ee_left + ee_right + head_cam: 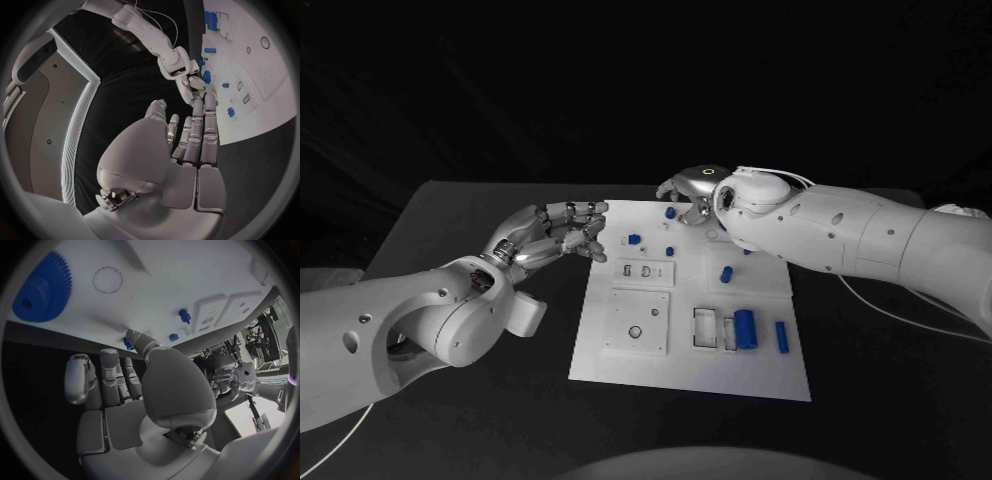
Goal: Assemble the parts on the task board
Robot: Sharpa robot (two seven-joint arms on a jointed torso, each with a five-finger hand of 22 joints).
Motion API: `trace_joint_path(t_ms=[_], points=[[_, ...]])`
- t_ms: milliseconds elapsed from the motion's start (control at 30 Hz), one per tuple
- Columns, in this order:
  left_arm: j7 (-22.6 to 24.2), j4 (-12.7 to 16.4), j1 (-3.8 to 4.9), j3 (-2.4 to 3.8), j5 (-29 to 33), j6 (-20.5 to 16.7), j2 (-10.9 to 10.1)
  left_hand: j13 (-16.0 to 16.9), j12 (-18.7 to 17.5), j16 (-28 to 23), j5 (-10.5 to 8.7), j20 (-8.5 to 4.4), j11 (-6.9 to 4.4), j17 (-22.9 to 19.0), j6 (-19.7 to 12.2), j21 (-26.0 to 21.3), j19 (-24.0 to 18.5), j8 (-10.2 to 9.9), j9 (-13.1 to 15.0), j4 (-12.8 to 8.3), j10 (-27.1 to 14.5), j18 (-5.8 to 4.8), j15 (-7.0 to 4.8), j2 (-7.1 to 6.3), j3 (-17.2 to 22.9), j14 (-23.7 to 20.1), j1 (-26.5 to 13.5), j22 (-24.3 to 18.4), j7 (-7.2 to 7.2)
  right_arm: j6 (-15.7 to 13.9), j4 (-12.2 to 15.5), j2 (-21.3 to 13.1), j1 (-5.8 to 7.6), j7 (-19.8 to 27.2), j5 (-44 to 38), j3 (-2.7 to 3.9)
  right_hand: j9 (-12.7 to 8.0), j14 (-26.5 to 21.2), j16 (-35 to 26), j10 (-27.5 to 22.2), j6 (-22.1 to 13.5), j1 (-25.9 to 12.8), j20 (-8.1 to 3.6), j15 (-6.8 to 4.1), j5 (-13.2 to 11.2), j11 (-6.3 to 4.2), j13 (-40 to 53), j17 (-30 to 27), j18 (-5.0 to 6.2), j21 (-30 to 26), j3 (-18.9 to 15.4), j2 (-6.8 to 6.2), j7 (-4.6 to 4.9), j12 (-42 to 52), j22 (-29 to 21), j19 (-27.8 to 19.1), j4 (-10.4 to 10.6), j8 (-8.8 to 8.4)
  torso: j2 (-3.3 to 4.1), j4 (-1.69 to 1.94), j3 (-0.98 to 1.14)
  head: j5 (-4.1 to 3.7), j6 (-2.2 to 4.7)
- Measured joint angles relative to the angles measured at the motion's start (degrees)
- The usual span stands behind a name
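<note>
The white task board lies mid-table. Small blue parts stand on its far half: a peg, another and a short cylinder. A large blue cylinder and a thin blue bar lie at the near right. My left hand hovers at the board's left edge, fingers spread, holding nothing. My right hand is over the board's far edge beside a blue peg. In the right wrist view its palm is empty, and a blue gear and a peg show.
Raised white blocks with slots and holes sit on the board's left half, and a rectangular recess sits next to the large cylinder. Black table surrounds the board. My right forearm crosses the board's far right corner.
</note>
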Motion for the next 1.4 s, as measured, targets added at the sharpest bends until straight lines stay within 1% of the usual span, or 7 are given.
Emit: trace_joint_path(t_ms=[333,467,700,833,1067,1333,1400], points=[[0.0,-0.4,-0.01,-0.02,0.0,0.0,-0.1,0.0,0.0,0.0,0.0,0.0,0.0,0.0,0.0,0.0,0.0,0.0,0.0,0.0,0.0,0.0,0.0,0.0,0.0,0.0,0.0,0.0,0.0,-4.7,7.1,-5.0,2.74,1.5,0.5,0.04,-1.4,-0.3,-0.2,0.0,1.8,0.0,0.2,0.31,-2.3,-0.02,1.5,0.0,0.0,-0.4,-2.3,0.02,0.71,2.4,0.0,-0.2,2.0,0.4,0.02,-0.04,-0.03,0.06,0.13],[0.0,-0.5,-0.01,-0.03,0.0,0.0,-0.1,0.0,0.0,0.0,0.0,0.21,0.0,0.0,0.0,0.0,-0.2,0.0,0.0,0.0,0.0,0.01,0.0,0.0,0.0,0.0,0.0,0.0,0.0,-6.3,10.8,-7.7,3.9,2.1,1.0,0.05,-2.1,0.0,0.3,1.3,2.6,-0.2,0.1,-0.02,-3.6,-0.2,2.0,0.6,0.0,-0.4,-3.1,0.85,1.51,3.3,0.0,0.5,2.8,0.45,0.01,-0.13,-0.15,0.01,0.13],[0.0,-0.8,-0.01,-0.03,0.0,0.0,0.0,0.0,0.0,0.0,0.0,0.21,0.0,0.0,0.0,0.0,-0.2,0.0,0.0,0.0,0.0,0.01,0.0,0.0,0.0,0.0,0.0,0.0,0.0,-7.7,15.7,-11.5,4.6,3.1,2.3,0.02,-3.1,1.4,1.0,4.8,4.8,-0.4,-0.22,-0.32,-5.4,-0.59,2.2,1.7,-0.01,0.4,-4.5,1.46,2.63,5.0,0.0,1.9,4.2,0.71,0.01,-0.27,-0.23,0.09,0.18],[0.0,-0.9,-0.01,-0.04,0.0,0.1,0.1,-0.1,0.0,0.0,0.0,0.21,0.0,0.0,0.0,0.0,-0.2,0.0,0.0,0.0,0.0,0.01,0.0,0.0,0.0,0.0,0.0,0.0,0.0,-8.1,17.3,-13.2,4.62,3.7,3.5,-0.03,-2.9,2.4,1.6,6.9,8.6,-0.2,-0.31,-0.53,-4.8,-0.64,2.0,2.6,-0.01,0.9,-4.5,1.69,4.31,5.3,0.0,2.8,4.9,2.27,0.01,-0.22,-0.2,0.11,0.18],[0.0,-1.0,-0.02,-0.05,0.0,0.1,0.2,0.0,0.0,0.0,0.0,0.21,0.0,0.0,0.0,0.0,-0.2,0.0,0.0,0.0,0.0,0.01,0.0,0.0,0.0,0.0,0.0,0.0,0.0,-8.8,18.3,-15.7,4.63,4.4,4.8,-0.09,-2.5,4.3,2.8,9.3,12.2,0.1,-0.53,-0.74,-3.8,-0.84,1.1,4.7,-0.01,2.1,-3.9,1.91,5.24,5.3,0.0,4.6,5.5,3.57,0.04,-0.21,-0.16,0.26,0.12],[0.0,-1.3,-0.05,-0.06,0.0,0.2,0.5,0.0,0.0,0.0,0.0,0.21,0.0,0.0,0.0,0.0,-0.2,0.0,0.0,0.0,0.0,0.01,0.0,0.0,0.0,0.0,0.0,0.0,0.0,-9.4,19.2,-18.7,4.44,4.8,5.0,-0.2,-2.5,6.9,4.6,10.8,13.1,0.4,-0.83,-1.13,-3.8,-1.13,0.2,8.6,0.0,3.9,-3.7,1.59,5.18,4.9,0.0,6.8,6.1,3.79,0.04,-0.26,-0.18,0.02,0.01],[0.0,-1.3,-0.07,-0.06,0.0,0.3,0.6,0.0,0.0,0.0,0.0,0.21,0.0,0.0,0.0,0.0,-0.2,0.0,0.0,0.0,0.0,0.0,0.0,0.14,0.0,0.0,0.1,0.0,0.0,-9.3,19.4,-19.2,4.37,4.8,4.7,-0.26,-2.5,6.9,4.6,10.8,13.5,0.4,-0.83,-1.13,-4.1,-1.13,-0.1,8.5,0.0,3.9,-3.5,1.59,4.77,4.4,0.0,6.8,6.3,3.79,0.04,-0.28,-0.19,-0.07,-0.01]])
